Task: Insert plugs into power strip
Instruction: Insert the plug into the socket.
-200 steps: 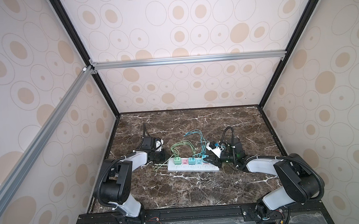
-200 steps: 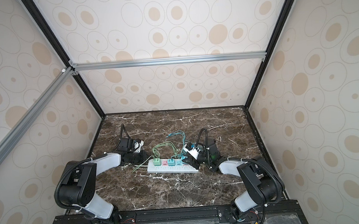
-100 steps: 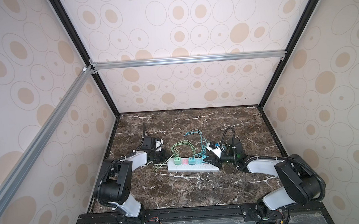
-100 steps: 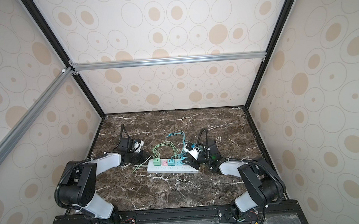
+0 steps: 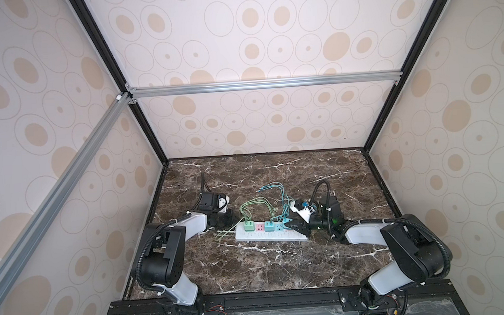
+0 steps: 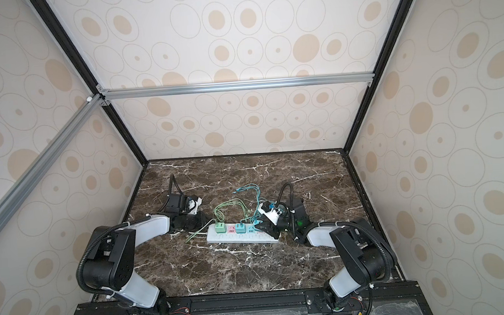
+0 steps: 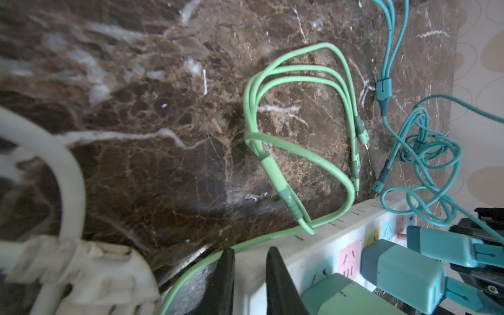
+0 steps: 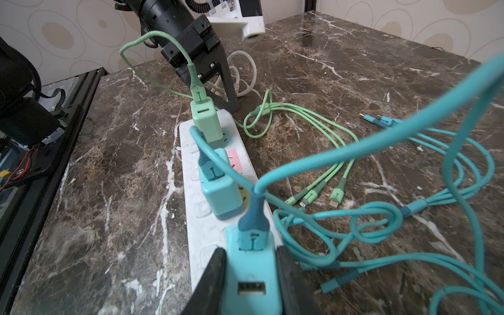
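Observation:
The white power strip (image 5: 270,238) (image 6: 243,239) lies mid-table. A mint green plug (image 5: 249,225) (image 8: 206,120) stands in its left end socket. A teal-blue plug (image 5: 268,225) (image 8: 221,193) stands two sockets along, past the bare pink one. My right gripper (image 8: 249,249) is shut on another teal-blue plug (image 8: 253,275) (image 7: 441,245), upright over the reddish-pink socket two along from it, past the bare blue one. A sliver of prong shows under that plug in the left wrist view. My left gripper (image 7: 249,253) (image 5: 233,222) is low at the strip's left end, its fingers (image 8: 226,87) closed on that white end.
The strip's thick white cord and white plug (image 7: 90,272) lie coiled behind my left gripper. Loose green cable ends (image 8: 313,196) and a tangle of teal cables (image 8: 381,218) spread over the marble behind the strip. Patterned walls close in three sides.

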